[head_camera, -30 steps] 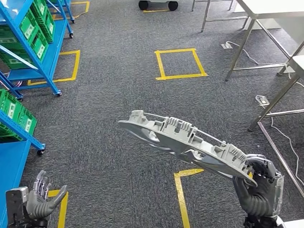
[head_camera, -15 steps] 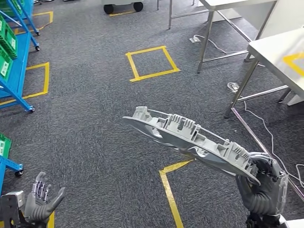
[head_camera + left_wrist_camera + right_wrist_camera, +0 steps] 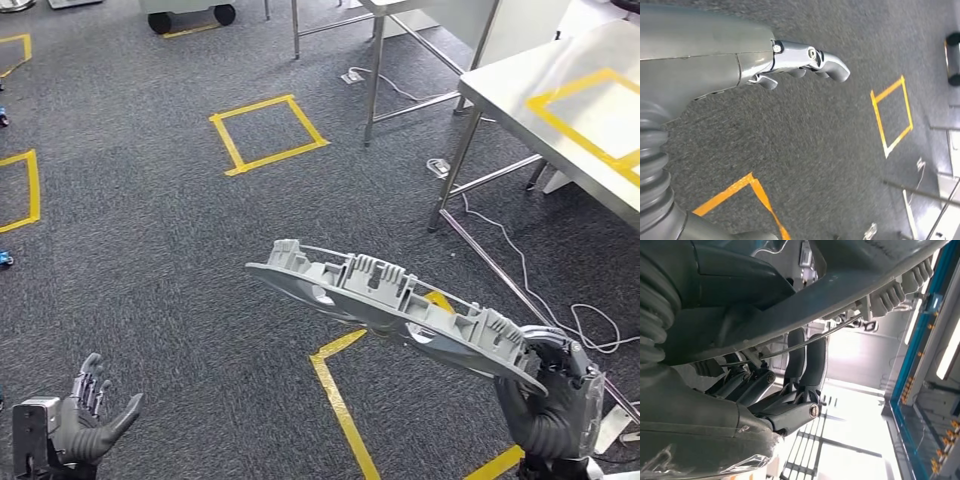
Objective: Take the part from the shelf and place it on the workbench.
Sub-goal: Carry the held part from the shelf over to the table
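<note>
The dark grey fingers [image 3: 557,352] of the robot's right hand [image 3: 547,400] are curled over one end of a long, light grey moulded plastic part [image 3: 392,305] with ribs and clips along its upper side, and the hand grips that end firmly. The part juts out from the hand toward the left of the head view, held in the air above the floor and tilted so that its far end is higher. It touches nothing but the hand. In the right wrist view the fingers [image 3: 806,360] wrap under the part's edge [image 3: 851,285].

The left hand [image 3: 87,425] sits low at the left of the head view, palm up, holding nothing, with its fingers [image 3: 92,380] spread apart and the thumb out to the side. The left wrist view shows its silver and grey fingers [image 3: 810,60] stretched out straight over the carpet.

The floor is dark grey speckled carpet [image 3: 151,250] marked with yellow tape: a closed yellow square [image 3: 268,132] ahead and a yellow corner [image 3: 336,395] just below the part. A shiny metal surface [image 3: 521,100] on steel legs, carrying a yellow tape outline [image 3: 585,125], stands at the upper right, well apart from the part. White cables [image 3: 528,290] trail across the carpet beneath it.
</note>
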Controlling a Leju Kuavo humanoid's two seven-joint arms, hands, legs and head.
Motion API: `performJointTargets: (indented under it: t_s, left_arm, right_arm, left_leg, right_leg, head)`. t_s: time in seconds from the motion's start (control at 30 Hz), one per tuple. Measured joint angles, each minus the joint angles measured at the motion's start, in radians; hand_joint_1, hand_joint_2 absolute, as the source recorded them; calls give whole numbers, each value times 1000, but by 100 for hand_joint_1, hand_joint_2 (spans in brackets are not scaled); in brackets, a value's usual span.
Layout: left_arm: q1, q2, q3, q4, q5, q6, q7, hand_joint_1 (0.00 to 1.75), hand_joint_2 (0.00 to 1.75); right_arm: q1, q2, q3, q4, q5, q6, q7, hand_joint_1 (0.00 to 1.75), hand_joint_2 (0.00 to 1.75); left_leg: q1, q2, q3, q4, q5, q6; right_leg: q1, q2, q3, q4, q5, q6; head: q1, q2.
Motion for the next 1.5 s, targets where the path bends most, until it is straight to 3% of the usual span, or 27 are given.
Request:
performJointTargets:
  t_s: [0.07, 0.13, 0.2, 0.23, 0.3, 0.33, 0.37, 0.4, 0.43, 0.5, 0.57, 0.63, 0.67, 0.73, 0.8, 0.87, 0.9, 0.93, 1.0, 1.07, 1.17, 1.23, 1.3, 1.37, 1.4, 1.43, 1.5]
  left_arm:
    - [-2, 0, 3, 0, -11, -1, -2, 0, 175]
    - [-4, 0, 4, 0, -15, -1, -4, 0, 175]
    - [-5, 0, 4, 0, -17, -2, -6, 0, 175]
    - [-6, 0, 4, 0, -19, -2, -7, 0, 175]
    - [-5, -1, 4, 0, -26, -3, -9, 0, 175]
    - [-4, -1, 4, 0, -29, -3, -10, 0, 175]
    - [-3, -2, 5, 0, -32, -4, -10, 0, 175]
    - [-3, -2, 5, 0, -34, -4, -11, 0, 175]
    - [-3, -2, 5, 0, -35, -5, -11, 0, 175]
    - [-3, -1, 6, 0, -40, -5, -12, 0, 175]
    - [-4, -2, 7, 0, -49, -6, -15, 0, 175]
    - [-6, -3, 8, 0, -55, -7, -16, 0, 175]
    - [-8, -4, 9, 0, -56, -9, -16, 0, 175]
    - [-10, -6, 10, 0, -54, -13, -19, 0, 175]
    - [-13, -8, 12, -1, -39, -8, -41, 0, 175]
    - [-23, -8, 9, 1, 4, 17, -102, 0, 175]
    - [-33, -7, 3, 4, 31, 35, -136, 0, 175]
    - [-43, -6, -4, 9, 55, 51, -161, 0, 175]
    - [-58, -2, -19, 18, 80, 71, -180, 0, 175]
    - [-63, 2, -28, 23, 89, 80, -185, 0, 175]
    - [-72, 8, -43, 31, 134, 103, -209, 0, 175]
    - [-87, 18, -61, 47, 219, 123, -232, 0, 175]
    - [-102, 35, -88, 80, 314, 126, -244, 0, 175]
    - [-108, 55, -120, 117, 387, 110, -248, 0, 175]
    - [-109, 66, -137, 131, 415, 99, -248, 0, 175]
    - [-109, 76, -152, 143, 439, 88, -246, 0, 175]
    - [-109, 95, -178, 159, 467, 72, -243, 0, 175]
  right_arm:
    - [-1, 0, -2, -1, 2, -1, -1, 175, 175]
    - [1, 0, -4, -2, 3, -2, -1, 175, 175]
    - [4, 0, -6, -5, 4, -3, -2, 175, 175]
    - [4, 0, -6, -6, 4, -3, -2, 175, 175]
    - [2, 0, -7, -7, 4, -3, -3, 175, 175]
    - [3, 0, -7, -7, 4, -3, -3, 175, 175]
    - [4, 0, -7, -7, 4, -3, -3, 175, 175]
    - [4, 0, -8, -7, 5, -3, -3, 175, 175]
    - [5, 0, -8, -7, 5, -3, -3, 175, 175]
    - [4, 0, -8, -7, 5, -3, -3, 175, 175]
    - [4, 0, -9, -8, 6, -3, -3, 175, 175]
    - [7, 0, -10, -8, 8, -3, -3, 175, 175]
    - [9, 0, -11, -8, 9, -3, -4, 175, 175]
    - [8, 0, -12, -8, 12, -4, -5, 175, 175]
    - [5, 0, -13, -9, 13, -4, -9, 175, 175]
    - [4, 0, -13, -10, 13, -3, -15, 175, 175]
    - [4, 0, -13, -10, 13, -3, -17, 175, 175]
    - [4, 0, -13, -10, 14, -3, -18, 175, 175]
    - [2, 0, -13, -11, 14, -4, -20, 175, 175]
    - [0, 0, -13, -13, 13, -4, -21, 175, 175]
    - [-1, 0, -13, -15, 13, -8, -21, 175, 175]
    - [-6, 0, -13, -17, 13, -12, -21, 175, 175]
    - [-17, 0, -10, -18, 12, -18, -20, 175, 175]
    - [-23, 0, -6, -18, 12, -24, -19, 175, 175]
    - [-24, 0, -4, -18, 12, -26, -19, 175, 175]
    - [-24, 0, -2, -18, 12, -28, -19, 175, 175]
    - [-27, 0, 1, -18, 12, -29, -20, 175, 175]
  left_leg:
    - [-6, 14, 7, 1, -5, -9]
    - [-6, 29, 12, -2, -9, -18]
    - [-1, 8, 6, 22, -31, -27]
    - [0, -14, -12, 64, -56, -30]
    - [1, -54, -85, 204, -116, -30]
    - [1, -61, -122, 267, -134, -29]
    - [0, -64, -147, 300, -132, -27]
    - [0, -66, -154, 295, -110, -25]
    - [0, -71, -142, 252, -71, -21]
    - [3, -105, -90, 116, 8, -16]
    - [5, -137, -54, 30, 33, -16]
    - [5, -130, -47, 14, 26, -15]
    - [5, -120, -45, 11, 27, -11]
    - [7, -98, -38, 5, 27, 0]
    - [4, -74, -33, 3, 24, 9]
    - [2, -50, -29, 3, 20, 11]
    - [3, -38, -26, 4, 17, 10]
    - [4, -28, -21, 4, 14, 8]
    - [2, -9, -8, 4, 4, -1]
    - [-5, 8, 0, 6, -4, -11]
    - [-7, 29, 5, 6, -11, -21]
    - [-3, -1, -9, 43, -40, -30]
    - [-2, -47, -67, 160, -99, -34]
    - [-2, -61, -134, 281, -137, -34]
    - [-2, -63, -147, 297, -128, -32]
    - [-2, -67, -143, 276, -100, -29]
    - [1, -98, -93, 153, -21, -23]
  right_leg:
    - [3, -14, 31, -54, 9, -14]
    - [5, 10, 30, -54, 9, -36]
    - [3, 31, 33, -57, 9, -52]
    - [1, 41, 35, -59, 9, -58]
    - [1, 62, 36, -59, 8, -64]
    - [1, 75, 36, -59, 7, -65]
    - [1, 89, 37, -59, 7, -66]
    - [1, 103, 38, -59, 6, -66]
    - [1, 117, 40, -59, 6, -65]
    - [-1, 143, 41, -56, 3, -60]
    - [-1, 165, 34, -53, 2, -50]
    - [-5, 185, 27, -56, 4, -38]
    - [-5, 182, 24, -55, 2, -33]
    - [-1, 132, -2, -5, -30, -24]
    - [2, 72, -61, 121, -94, -19]
    - [0, 56, -113, 224, -125, -15]
    - [0, 53, -114, 225, -113, -13]
    - [0, 47, -93, 184, -83, -12]
    - [3, 7, -17, 42, -16, -9]
    - [7, -22, 28, -40, 8, -19]
    - [8, 6, 23, -46, 6, -44]
    - [4, 29, 22, -48, 9, -57]
    - [2, 50, 22, -49, 10, -65]
    - [2, 76, 22, -49, 10, -68]
    - [2, 90, 23, -49, 10, -68]
    - [2, 104, 23, -48, 10, -68]
    - [2, 131, 24, -48, 11, -65]
  head:
    - [-1, 0]
    - [-2, 0]
    - [-4, 0]
    - [-7, 0]
    - [-11, 0]
    - [-12, 0]
    - [-12, 0]
    - [-12, 0]
    - [-12, 0]
    - [-13, 0]
    - [-12, 0]
    - [-11, 0]
    - [-11, 0]
    - [-6, 0]
    - [-2, 0]
    - [-2, 0]
    - [-2, 0]
    - [-2, 0]
    - [-1, 0]
    - [0, 0]
    - [-2, 0]
    - [-4, 0]
    - [-8, 0]
    - [-10, 0]
    - [-9, 0]
    - [-9, 0]
    - [-9, 0]
